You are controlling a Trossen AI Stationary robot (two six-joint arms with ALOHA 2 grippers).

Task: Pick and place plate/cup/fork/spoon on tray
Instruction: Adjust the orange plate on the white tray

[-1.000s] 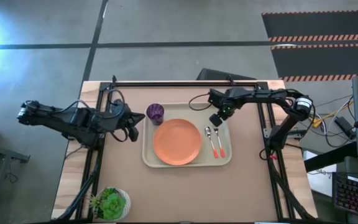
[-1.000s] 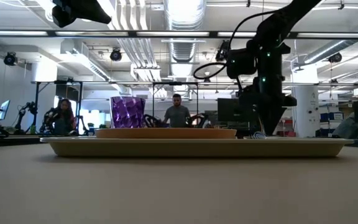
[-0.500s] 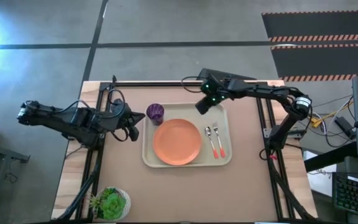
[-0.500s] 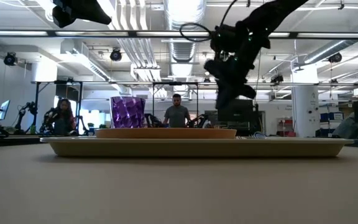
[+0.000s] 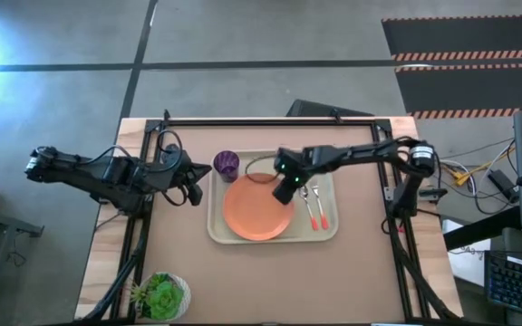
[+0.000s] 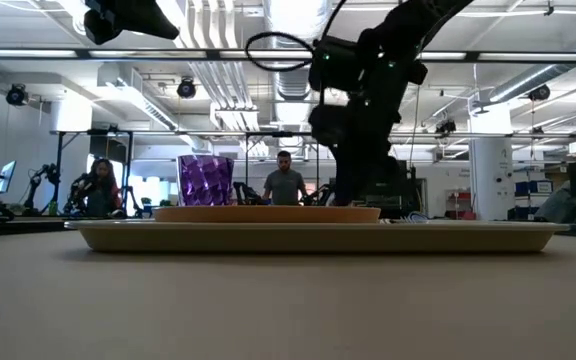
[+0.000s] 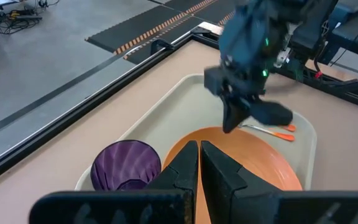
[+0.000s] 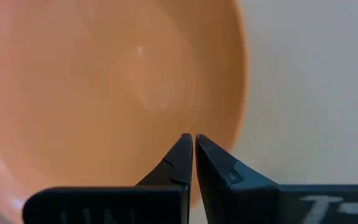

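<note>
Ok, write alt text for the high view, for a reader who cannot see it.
Seen from above, a large cream rectangular plastic tray holds a round orange plastic plate, a small purple plastic tumbler, and an orange-handled metal spoon and fork. The right gripper, shut, is over the plate's right edge; the left gripper, shut, waits beside the tray.

Right gripper (image 5: pixel 282 192) reaching inward, jaws closed; left gripper (image 5: pixel 195 193) parked, closed.

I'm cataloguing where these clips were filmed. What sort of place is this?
Likely a large robotics lab or workshop: exposed ceiling ducts, other robot arms on stands behind, people at workstations, and a framed table on concrete floor.
</note>
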